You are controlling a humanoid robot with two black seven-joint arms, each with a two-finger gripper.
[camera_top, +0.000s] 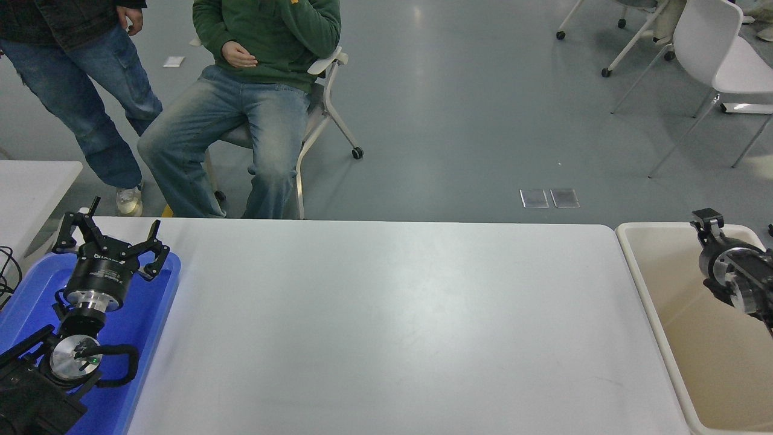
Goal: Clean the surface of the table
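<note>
The table surface (386, 326) is a wide matte-white top that fills the middle of the view, and nothing lies on it. My left gripper (109, 238) is parked at the lower left over a blue tray (154, 314), open and holding nothing. My right gripper (728, 269) comes in from the right edge and hangs above the cream bin (640, 284), off the table's right end. Only its black and silver wrist end shows clearly.
A seated person (253, 115) in a green top and a standing person (78, 90) are at the far left side. A smaller white table's corner (36, 181) shows at the left. White chairs (712, 54) stand at the far right.
</note>
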